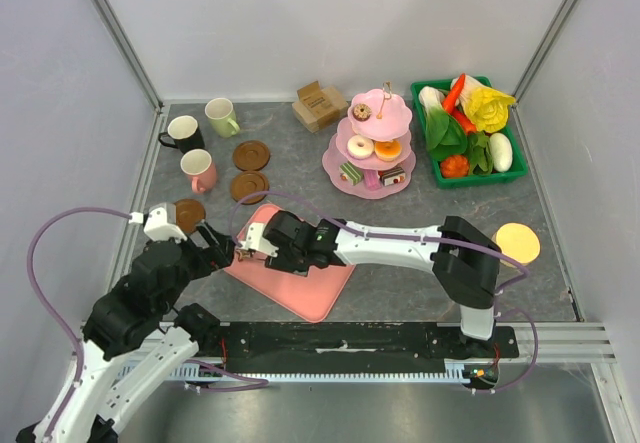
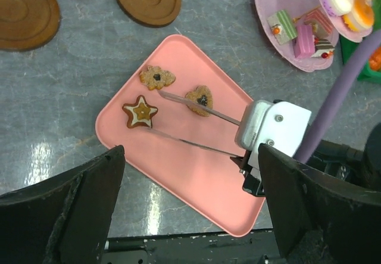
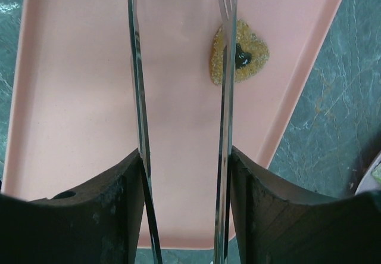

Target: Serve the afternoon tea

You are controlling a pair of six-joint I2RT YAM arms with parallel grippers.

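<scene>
Two steel blades of the tongs are clamped in my right pincer, half squeezed with nothing between them. I judge this grip is meant for reaching small pastries. The heart cookie lies partly under the blade at 1 o'clock, and the star cookie lies just beyond the tips. Both are on the pink tray. My left pincer hangs wide and empty above the tray's 9 o'clock corner, probably on standby. My right wrist view cuts off the blade tips, so I cannot tell if they touch the star cookie.
</scene>
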